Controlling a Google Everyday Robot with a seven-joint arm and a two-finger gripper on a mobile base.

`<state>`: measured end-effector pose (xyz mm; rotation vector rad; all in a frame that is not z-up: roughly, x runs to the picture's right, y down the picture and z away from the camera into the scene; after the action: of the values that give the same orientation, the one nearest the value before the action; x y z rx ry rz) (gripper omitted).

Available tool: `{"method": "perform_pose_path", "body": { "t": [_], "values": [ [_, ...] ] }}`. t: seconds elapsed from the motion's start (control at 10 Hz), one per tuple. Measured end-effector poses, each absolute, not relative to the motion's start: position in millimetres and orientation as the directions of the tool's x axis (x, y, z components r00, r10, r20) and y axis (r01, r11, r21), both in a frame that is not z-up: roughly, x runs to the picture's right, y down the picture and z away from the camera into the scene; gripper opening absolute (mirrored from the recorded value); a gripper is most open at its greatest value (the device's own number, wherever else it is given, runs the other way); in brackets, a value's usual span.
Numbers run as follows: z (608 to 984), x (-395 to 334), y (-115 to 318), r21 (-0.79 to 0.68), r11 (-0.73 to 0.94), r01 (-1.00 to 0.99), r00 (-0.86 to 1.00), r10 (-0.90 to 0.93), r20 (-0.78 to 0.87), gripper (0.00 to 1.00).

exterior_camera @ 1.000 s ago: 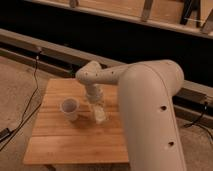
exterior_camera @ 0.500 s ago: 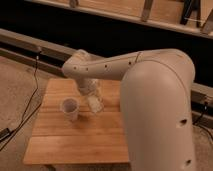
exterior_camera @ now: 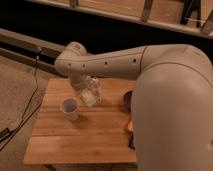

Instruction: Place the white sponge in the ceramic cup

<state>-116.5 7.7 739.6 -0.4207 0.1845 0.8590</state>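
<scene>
The white ceramic cup (exterior_camera: 69, 108) stands upright on the left part of the wooden table (exterior_camera: 85, 142). My gripper (exterior_camera: 88, 95) hangs down from the wrist just right of the cup and slightly behind it, well above the tabletop. It is shut on the white sponge (exterior_camera: 89, 100), a pale block at its tip. The sponge is beside the cup, well above its rim and not over its opening.
A maroon bowl (exterior_camera: 127, 100) sits at the right of the table, half hidden by my arm. A black-and-orange flat item (exterior_camera: 131, 134) lies at the right edge, below the bowl. A black cable (exterior_camera: 30, 95) runs along the floor on the left.
My gripper has moved left across the table with the sponge in it, from the middle towards the cup. The cup has not moved.
</scene>
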Motion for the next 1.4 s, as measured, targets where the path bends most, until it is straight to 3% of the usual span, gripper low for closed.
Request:
{"method": "perform_pose_path", "body": {
  "t": [0.7, 1.4],
  "values": [
    [731, -174, -6, -0.491, 0.63, -0.602, 0.747, 0.661, -0.068, 0.0],
    [750, -211, 5, -0.616, 0.631, -0.472, 0.765, 0.641, 0.071, 0.0]
  ]
}}
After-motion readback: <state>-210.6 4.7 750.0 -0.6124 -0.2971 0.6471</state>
